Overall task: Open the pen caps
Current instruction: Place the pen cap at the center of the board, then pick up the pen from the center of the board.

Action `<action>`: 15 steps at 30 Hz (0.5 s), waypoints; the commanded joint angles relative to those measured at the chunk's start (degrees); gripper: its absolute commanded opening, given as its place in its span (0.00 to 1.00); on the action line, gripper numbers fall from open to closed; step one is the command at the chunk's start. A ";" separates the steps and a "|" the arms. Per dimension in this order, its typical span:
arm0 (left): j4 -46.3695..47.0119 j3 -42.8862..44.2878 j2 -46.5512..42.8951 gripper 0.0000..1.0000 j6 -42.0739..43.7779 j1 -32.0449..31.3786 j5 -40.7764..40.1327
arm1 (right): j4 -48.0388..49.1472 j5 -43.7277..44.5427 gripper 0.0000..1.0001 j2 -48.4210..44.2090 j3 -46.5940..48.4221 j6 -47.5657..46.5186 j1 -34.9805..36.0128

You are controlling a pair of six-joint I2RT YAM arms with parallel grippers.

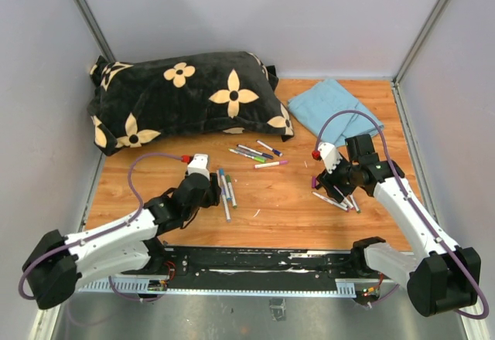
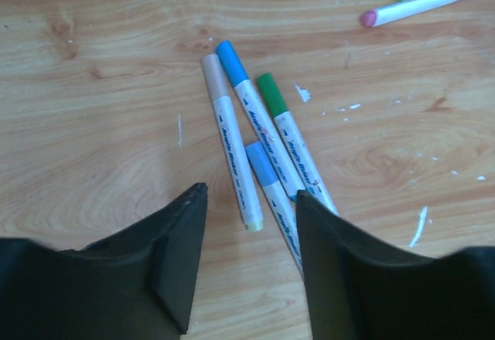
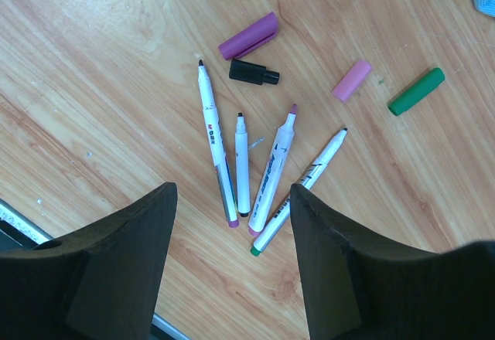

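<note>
In the left wrist view, several capped white pens lie side by side on the wooden table, with a tan cap (image 2: pixel 213 73), a blue cap (image 2: pixel 230 58), a green cap (image 2: pixel 271 93) and a light blue cap (image 2: pixel 259 162). My left gripper (image 2: pixel 251 192) hovers open just above their near ends, holding nothing. In the right wrist view, several uncapped pens (image 3: pixel 244 162) lie fanned out. Beyond them lie loose caps: purple (image 3: pixel 247 36), black (image 3: pixel 253 72), pink (image 3: pixel 352 79) and green (image 3: pixel 416 91). My right gripper (image 3: pixel 233 187) is open above the pens' back ends.
More capped pens (image 1: pixel 255 154) lie mid-table between the arms. A black pillow with cream flowers (image 1: pixel 186 96) fills the back left, and a folded blue cloth (image 1: pixel 336 108) lies at the back right. Grey walls close in the table on three sides.
</note>
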 commanded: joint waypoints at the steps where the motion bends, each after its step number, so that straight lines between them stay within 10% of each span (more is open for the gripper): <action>1: -1.54 4.51 8.05 0.42 2.32 2.27 3.39 | -1.22 -0.91 0.62 -0.19 0.74 -0.68 0.93; 15: -0.82 11.07 21.45 0.31 3.59 7.65 6.79 | -1.18 -1.08 0.62 -0.27 0.70 -0.77 0.94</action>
